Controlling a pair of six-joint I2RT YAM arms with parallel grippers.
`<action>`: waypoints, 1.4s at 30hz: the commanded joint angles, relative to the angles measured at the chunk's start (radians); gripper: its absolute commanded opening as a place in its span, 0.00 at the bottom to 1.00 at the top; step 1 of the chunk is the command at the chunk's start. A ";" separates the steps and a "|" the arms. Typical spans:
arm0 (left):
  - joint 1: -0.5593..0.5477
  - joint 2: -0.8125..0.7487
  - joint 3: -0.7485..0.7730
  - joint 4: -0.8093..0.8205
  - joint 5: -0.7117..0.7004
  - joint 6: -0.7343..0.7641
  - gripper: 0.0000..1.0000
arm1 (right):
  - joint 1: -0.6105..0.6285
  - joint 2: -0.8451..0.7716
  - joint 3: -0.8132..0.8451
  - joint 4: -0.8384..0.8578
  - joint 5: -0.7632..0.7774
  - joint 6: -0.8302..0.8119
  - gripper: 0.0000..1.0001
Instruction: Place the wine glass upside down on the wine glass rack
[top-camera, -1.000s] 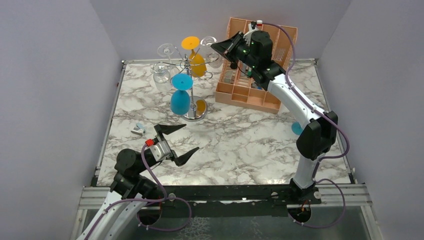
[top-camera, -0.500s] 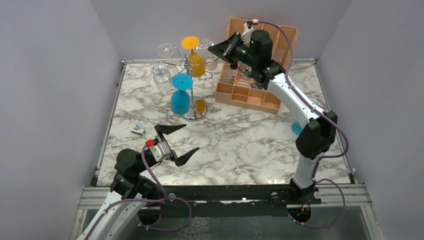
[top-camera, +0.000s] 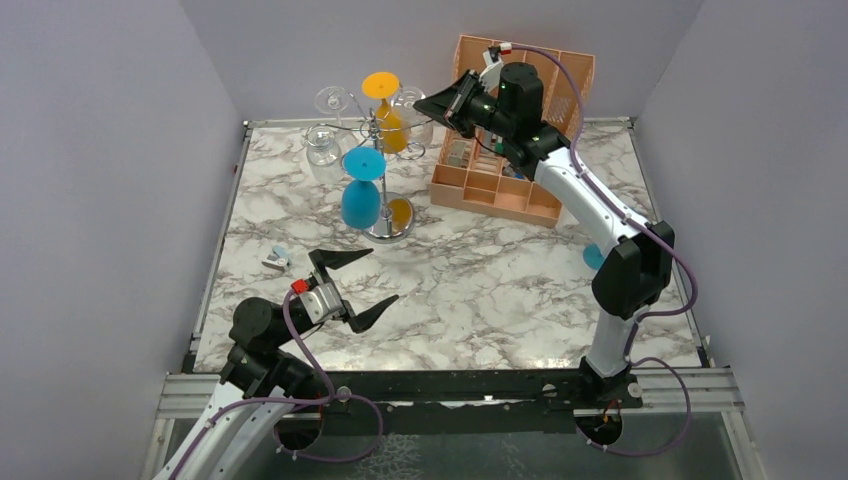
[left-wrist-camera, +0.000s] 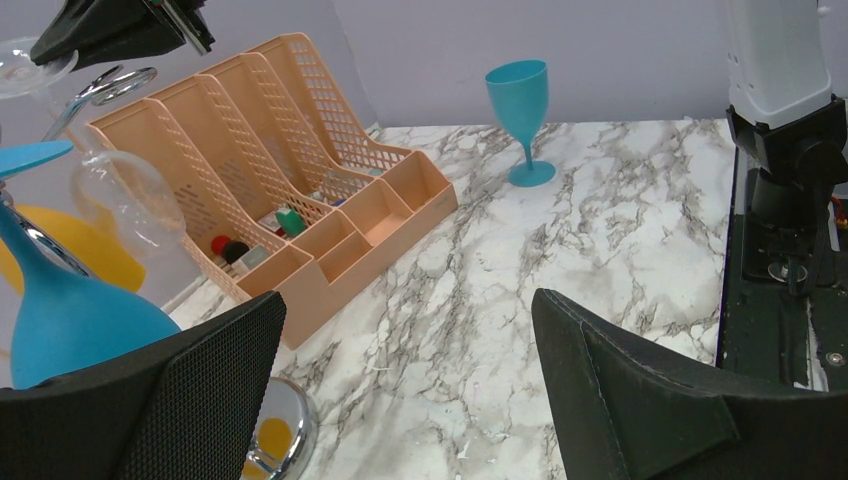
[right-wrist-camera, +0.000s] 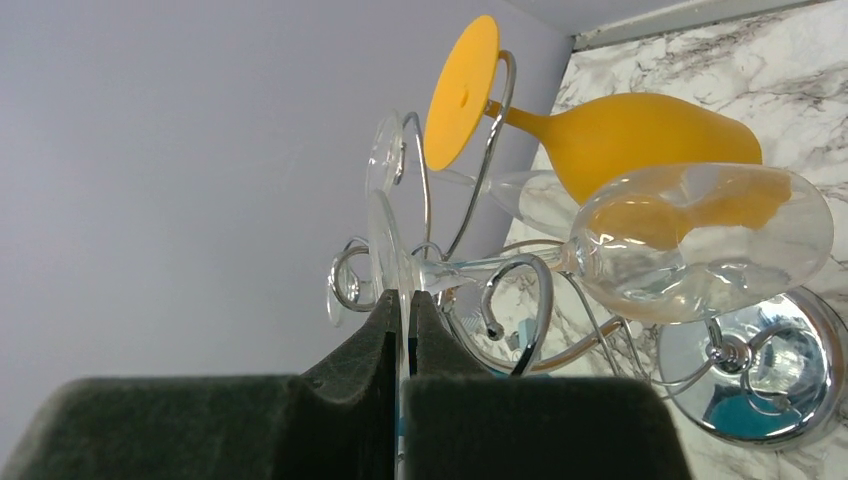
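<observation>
The right gripper pinches the clear wine glass by its flat foot at the wine glass rack, while the left gripper sits wide open.

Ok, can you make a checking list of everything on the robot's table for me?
Surface: marble-look tabletop.
Job's things: wine glass rack with orange glass, blue glass and see-through glass hanging; clear wine glass by its curly tops.
Clutter: orange organiser, upright teal glass, small item.
Grippers: left gripper open, empty; right gripper shut on clear wine glass's foot.
Cables: purple cables, one on each side.
Surroundings: plain walls.
</observation>
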 joint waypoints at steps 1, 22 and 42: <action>-0.005 0.002 -0.008 -0.001 0.023 0.009 0.99 | -0.003 -0.062 -0.024 0.031 -0.034 -0.017 0.01; -0.005 0.003 -0.011 -0.006 0.025 0.020 0.99 | -0.003 -0.137 -0.108 0.042 0.028 -0.042 0.01; -0.005 -0.006 -0.012 -0.005 0.045 0.034 0.99 | -0.011 -0.225 -0.214 0.119 0.157 -0.018 0.01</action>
